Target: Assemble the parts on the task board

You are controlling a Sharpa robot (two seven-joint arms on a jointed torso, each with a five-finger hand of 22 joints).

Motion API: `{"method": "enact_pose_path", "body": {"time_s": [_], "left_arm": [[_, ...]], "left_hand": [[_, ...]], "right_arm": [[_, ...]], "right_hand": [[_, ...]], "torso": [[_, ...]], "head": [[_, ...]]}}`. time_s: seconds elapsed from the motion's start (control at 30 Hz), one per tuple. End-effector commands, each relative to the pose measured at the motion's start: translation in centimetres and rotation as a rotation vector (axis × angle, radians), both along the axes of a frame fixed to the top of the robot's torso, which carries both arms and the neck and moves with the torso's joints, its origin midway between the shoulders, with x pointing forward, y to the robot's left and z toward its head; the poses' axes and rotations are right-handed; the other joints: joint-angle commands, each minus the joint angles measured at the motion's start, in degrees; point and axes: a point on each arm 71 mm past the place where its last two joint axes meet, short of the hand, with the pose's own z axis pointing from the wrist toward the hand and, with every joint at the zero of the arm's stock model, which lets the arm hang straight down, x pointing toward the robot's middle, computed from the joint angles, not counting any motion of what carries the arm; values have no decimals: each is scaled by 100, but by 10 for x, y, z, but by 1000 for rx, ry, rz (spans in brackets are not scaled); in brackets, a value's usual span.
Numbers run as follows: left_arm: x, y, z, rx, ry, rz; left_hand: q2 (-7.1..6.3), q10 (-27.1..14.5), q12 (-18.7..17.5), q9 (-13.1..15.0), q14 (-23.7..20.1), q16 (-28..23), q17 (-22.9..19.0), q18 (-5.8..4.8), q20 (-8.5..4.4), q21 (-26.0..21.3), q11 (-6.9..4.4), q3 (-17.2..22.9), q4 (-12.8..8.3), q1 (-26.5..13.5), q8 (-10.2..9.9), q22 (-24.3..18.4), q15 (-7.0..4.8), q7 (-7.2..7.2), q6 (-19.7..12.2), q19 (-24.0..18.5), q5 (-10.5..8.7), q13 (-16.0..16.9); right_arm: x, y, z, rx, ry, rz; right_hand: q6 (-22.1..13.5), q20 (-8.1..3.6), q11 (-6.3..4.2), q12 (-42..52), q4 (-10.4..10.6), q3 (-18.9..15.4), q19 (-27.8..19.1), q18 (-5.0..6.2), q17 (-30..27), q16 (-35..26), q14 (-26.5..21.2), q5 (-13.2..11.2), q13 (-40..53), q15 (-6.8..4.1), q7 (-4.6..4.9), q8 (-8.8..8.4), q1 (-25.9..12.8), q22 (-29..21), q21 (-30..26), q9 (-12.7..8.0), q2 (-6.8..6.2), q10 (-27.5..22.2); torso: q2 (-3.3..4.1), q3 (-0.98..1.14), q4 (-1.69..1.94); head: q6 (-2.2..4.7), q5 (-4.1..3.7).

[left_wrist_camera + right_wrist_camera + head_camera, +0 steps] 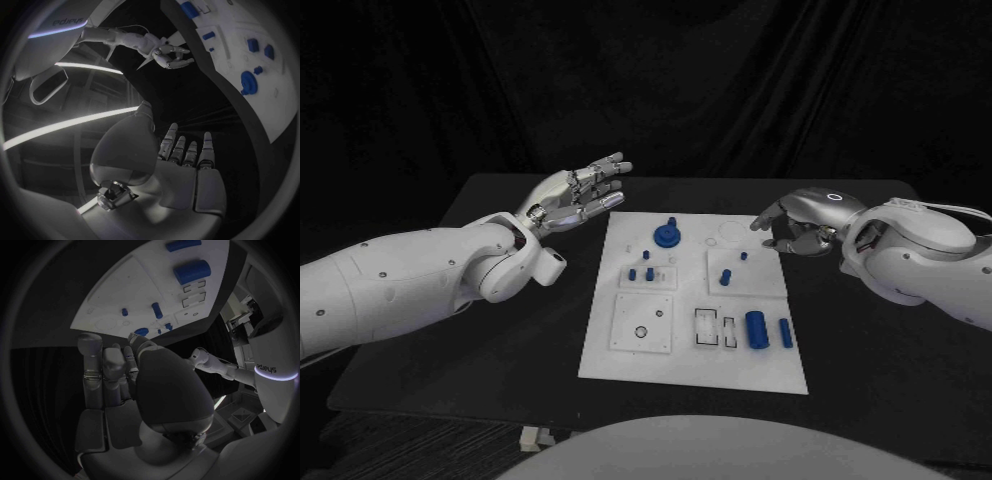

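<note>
A white task board (625, 355) lies flat in the middle of a black tabletop (473, 330). Small blue parts rest on it: a round knobbed piece (668, 234) near the far edge, short pegs (640, 273) at the centre, and two cylinders (756, 329) lying side by side toward the near right. The left hand (577, 195) hovers above the tabletop just beside the board's far left corner, fingers spread apart and holding nothing. The right hand (795, 222) hangs at the board's far right corner, fingers curled downward; it holds nothing.
</note>
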Motion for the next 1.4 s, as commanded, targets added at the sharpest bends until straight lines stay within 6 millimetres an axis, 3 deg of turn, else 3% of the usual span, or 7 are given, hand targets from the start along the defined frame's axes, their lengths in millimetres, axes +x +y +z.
{"method": "enact_pose_path", "body": {"time_s": [0.03,0.33,0.57,0.83,0.97,1.07,1.4], "left_arm": [[-6,-4,8,-210,-19,-61],[-11,-6,4,-227,12,-78],[-12,-8,2,-228,24,-85],[-11,-8,0,-222,26,-78],[-10,-7,0,-215,20,-65],[-9,-7,-1,-211,15,-56],[-8,-6,-2,-204,14,-47]], "left_hand": [[92,-50,-30,-31,-41,-33,-23,22,52,-23,13,-55,-15,74,-35,-152,41,13,-79,-58,104,-22],[226,-102,-57,-78,-61,-41,-38,37,222,-17,38,-157,-34,339,-39,-339,130,6,-153,-94,367,-31],[332,-110,-33,-93,-40,-33,-28,50,373,12,87,-222,-70,643,-33,-334,231,58,-122,-25,647,-30],[383,-94,17,-98,25,-10,-5,57,461,56,117,-280,-69,767,-30,-203,295,90,-94,98,753,-24],[403,-73,65,-95,94,13,15,62,518,110,145,-308,-92,862,-23,-48,337,116,-46,229,841,-18],[415,-23,146,-90,437,140,100,71,589,355,184,-378,-72,952,-16,502,405,152,27,722,927,-7],[426,-12,164,-96,482,159,106,63,617,374,211,-389,-75,987,-20,492,445,158,5,766,950,-5]], "right_arm": [[1,0,-7,-65,13,-5],[7,11,-17,-73,20,1],[12,15,-23,-87,32,-3],[15,13,-33,-99,45,-18],[16,11,-37,-100,46,-22],[17,10,-40,-102,47,-25],[17,7,-45,-108,57,-32]], "right_hand": [[-3,15,27,-63,-11,-97,-17,-27,-39,27,-28,-209,-141,21,30,-8,-113,475,29,-33,7,-37],[65,43,54,-161,-167,-208,-38,-19,-177,4,-61,-101,-481,45,48,15,-91,462,-6,-90,76,-29],[103,47,49,-154,-227,-213,-31,-21,-191,37,-57,-50,-584,44,-4,13,-69,469,33,-107,99,60],[188,52,39,-140,-255,-225,-8,-30,-187,91,-37,-45,-675,55,-2,32,-86,481,104,-108,115,168],[309,64,32,-138,-274,-229,4,-37,-201,123,-30,-44,-769,71,76,59,-105,487,144,-106,138,261],[419,81,17,-128,-283,-231,20,-44,-215,159,-21,-49,-866,95,116,72,-133,494,196,-110,152,406],[524,110,5,-127,-269,-240,53,-61,-213,231,1,-54,-991,131,162,65,-197,516,322,-124,159,618]], "torso": [[31,-94,126],[73,-193,240],[90,-232,347],[95,-229,362],[67,-228,362],[63,-227,351],[49,-235,364]], "head": [[-1,-48],[-1,-212],[-1,-375],[-1,-356],[-1,-334],[-1,-312],[-1,-303]]}}
